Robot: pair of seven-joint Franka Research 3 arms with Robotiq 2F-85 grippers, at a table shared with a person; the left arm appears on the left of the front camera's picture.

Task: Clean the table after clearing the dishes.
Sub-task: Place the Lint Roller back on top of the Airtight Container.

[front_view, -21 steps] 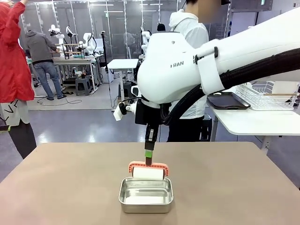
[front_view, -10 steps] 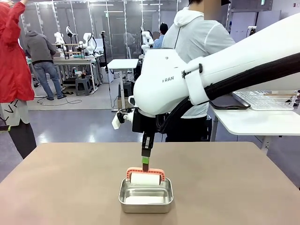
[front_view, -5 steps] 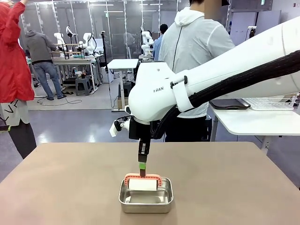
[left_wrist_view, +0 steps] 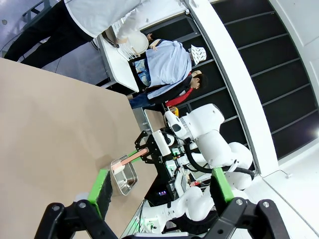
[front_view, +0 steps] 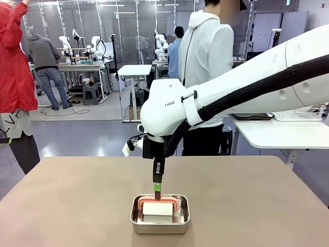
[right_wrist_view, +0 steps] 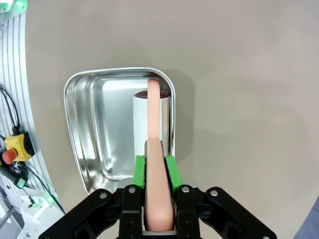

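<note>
The table has a plain taupe-brown top. Near its front middle stands a small steel pan. My right gripper points straight down, shut on the salmon-pink handle of a cleaning roller, whose white roll rests inside the pan. The right wrist view looks down the handle into the pan, with that gripper clamped on it. My left gripper hangs open and empty, high above the table. A round white plate shows at the white side table, beside a person's hand.
A person in a pale hooded jacket stands behind the table's far edge, back turned. To the right is a white side table with a dark tray and a wire rack. Bare tabletop surrounds the pan.
My right arm has come down and slightly left, lowering the roller from above the pan's far rim into the pan. The person behind has shifted and turned.
</note>
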